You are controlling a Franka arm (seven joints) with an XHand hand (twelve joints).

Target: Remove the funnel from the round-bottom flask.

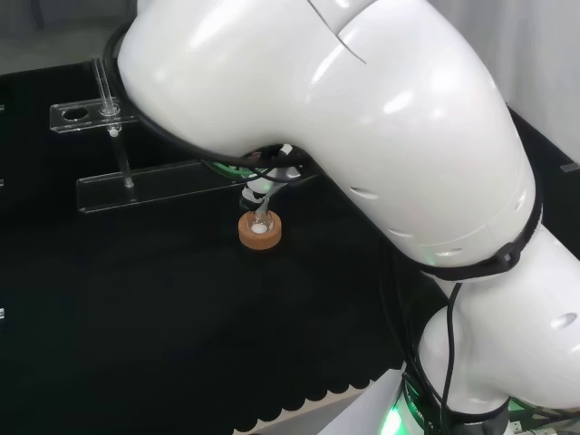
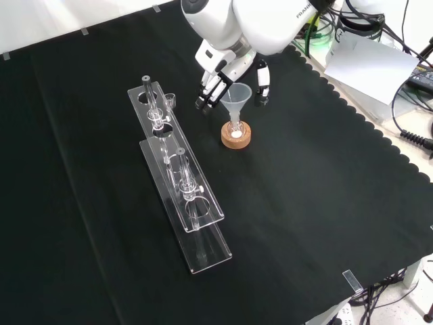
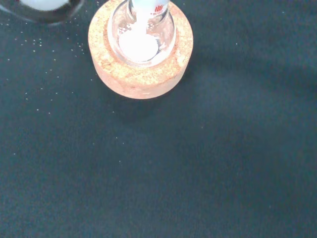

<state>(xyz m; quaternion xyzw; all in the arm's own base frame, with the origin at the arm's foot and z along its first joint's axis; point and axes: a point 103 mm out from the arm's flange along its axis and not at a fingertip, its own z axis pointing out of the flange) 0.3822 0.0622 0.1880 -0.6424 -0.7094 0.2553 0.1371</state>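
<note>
Here: clear conical plastic funnel (image 2: pixel 237 95), stem seated in the small round-bottom glass flask (image 3: pixel 141 30) on a cork ring stand (image 2: pixel 236 135). Likely light, slick; best taken at the cone rim. Black-and-white hand (image 2: pixel 215 87) beside it, fingers apart, holding nothing.

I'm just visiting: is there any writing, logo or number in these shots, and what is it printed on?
Dark lettering on the arm's white link, front view: small, reads "FRANK", anything after that cut off.
Red print on the neck of the flask, wrist view: blurred, not readable.
Funnel, cork ring, clear racks: no print that I can see.
</note>
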